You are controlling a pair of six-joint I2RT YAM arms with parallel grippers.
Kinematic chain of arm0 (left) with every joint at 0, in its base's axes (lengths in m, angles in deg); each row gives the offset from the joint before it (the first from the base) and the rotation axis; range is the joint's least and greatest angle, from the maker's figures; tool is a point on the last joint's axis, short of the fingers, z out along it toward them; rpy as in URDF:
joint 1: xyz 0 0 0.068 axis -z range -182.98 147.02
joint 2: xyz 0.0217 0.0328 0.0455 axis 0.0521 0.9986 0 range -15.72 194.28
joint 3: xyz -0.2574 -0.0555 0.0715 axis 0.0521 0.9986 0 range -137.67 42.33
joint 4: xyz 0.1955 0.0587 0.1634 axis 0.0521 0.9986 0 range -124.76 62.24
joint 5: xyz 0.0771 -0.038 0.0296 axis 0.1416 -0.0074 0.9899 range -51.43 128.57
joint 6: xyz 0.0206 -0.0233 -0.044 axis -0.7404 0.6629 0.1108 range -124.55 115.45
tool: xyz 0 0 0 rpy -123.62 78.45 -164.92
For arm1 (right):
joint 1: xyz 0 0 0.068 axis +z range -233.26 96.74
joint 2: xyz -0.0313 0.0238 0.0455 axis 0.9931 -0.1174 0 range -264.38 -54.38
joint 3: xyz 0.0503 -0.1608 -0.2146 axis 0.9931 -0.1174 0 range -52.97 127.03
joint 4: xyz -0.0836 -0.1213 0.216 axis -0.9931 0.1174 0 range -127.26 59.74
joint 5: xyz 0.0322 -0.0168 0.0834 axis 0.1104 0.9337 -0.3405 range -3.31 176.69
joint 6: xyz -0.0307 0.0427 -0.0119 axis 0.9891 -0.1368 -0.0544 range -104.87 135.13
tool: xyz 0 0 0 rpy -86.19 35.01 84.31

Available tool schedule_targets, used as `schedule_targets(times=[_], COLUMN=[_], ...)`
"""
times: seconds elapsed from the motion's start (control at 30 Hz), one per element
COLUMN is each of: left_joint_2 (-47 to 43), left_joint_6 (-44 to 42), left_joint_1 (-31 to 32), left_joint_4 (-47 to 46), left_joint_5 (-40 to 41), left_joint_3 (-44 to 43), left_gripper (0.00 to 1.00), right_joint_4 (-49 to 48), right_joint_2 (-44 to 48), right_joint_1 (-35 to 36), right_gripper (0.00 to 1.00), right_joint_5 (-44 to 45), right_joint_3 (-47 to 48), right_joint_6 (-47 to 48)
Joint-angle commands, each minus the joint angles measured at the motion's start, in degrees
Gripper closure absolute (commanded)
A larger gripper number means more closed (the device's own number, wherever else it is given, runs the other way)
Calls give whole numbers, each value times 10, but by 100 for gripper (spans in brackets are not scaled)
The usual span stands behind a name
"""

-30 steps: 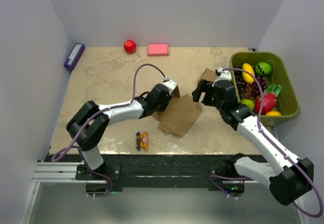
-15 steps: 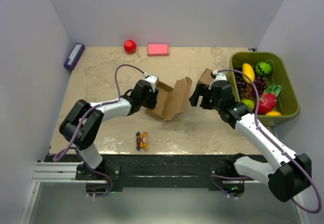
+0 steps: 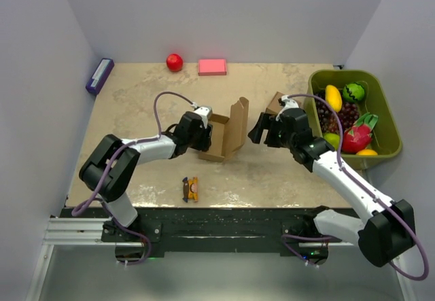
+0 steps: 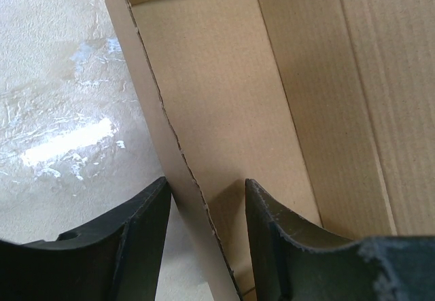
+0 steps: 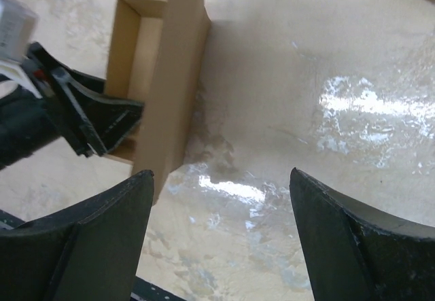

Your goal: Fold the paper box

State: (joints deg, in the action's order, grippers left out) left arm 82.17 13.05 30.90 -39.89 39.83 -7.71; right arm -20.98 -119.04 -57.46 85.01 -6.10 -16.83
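Most of the scene under me was the beige, marble-patterned tabletop [image 3: 136, 104], with the olive-green plastic bin [image 3: 389, 121] of toy fruit at its right edge. Near the table's middle sat the plain brown cardboard paper box [image 3: 221, 134]. It was already a low oblong tray with its side walls standing and its broad lid flap upright on the right side.

My left gripper [image 3: 203, 138] straddled the tray's left wall [image 4: 224, 111]. The outer finger [image 4: 146, 233] lay against the cardboard and the inner one was inside the tray with a sliver of wall showing beside it, so I could not tell whether I was truly pinching it. My right gripper [image 3: 262, 128] hung just right of the upright flap [image 5: 170, 77], spread wide with nothing between its fingers [image 5: 109, 240] and touching nothing.

A smaller, squarish brown cardboard box [image 3: 277, 101] stood behind that gripper.

By my reckoning the tray was formed and the job was well past halfway. What remained was to swing the lid flap down over the tray and tuck it shut.
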Motion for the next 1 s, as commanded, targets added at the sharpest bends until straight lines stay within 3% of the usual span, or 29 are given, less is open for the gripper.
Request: schedule_targets(times=[0.0,0.43,0.7,0.77,0.83,0.87,0.9,0.97], left_joint_2=[-25,-33,-45,-46,-56,-61,-77,-99], left_joint_6=[16,25,27,27,27,27,25,19], left_joint_1=[0,2,3,3,3,2,1,1], left_joint_4=[-28,-58,-71,-74,-74,-73,-71,-52], left_joint_5=[-9,-9,-10,-22,-22,-21,-22,-15], left_joint_3=[7,19,25,26,27,29,30,28], left_gripper=[47,43,43,38,25,22,13,9], right_joint_4=[-20,27,22,17,17,18,19,32], right_joint_2=[26,-82,-128,-139,-157,-161,-173,-185], right_joint_1=[-2,32,37,39,39,39,40,39], right_gripper=[16,25,45,56,66,78,81,87], right_joint_5=[4,6,-10,-21,-19,-12,-11,-4], right_joint_3=[34,131,154,164,177,182,188,213], right_joint_6=[0,61,82,89,104,109,114,138])
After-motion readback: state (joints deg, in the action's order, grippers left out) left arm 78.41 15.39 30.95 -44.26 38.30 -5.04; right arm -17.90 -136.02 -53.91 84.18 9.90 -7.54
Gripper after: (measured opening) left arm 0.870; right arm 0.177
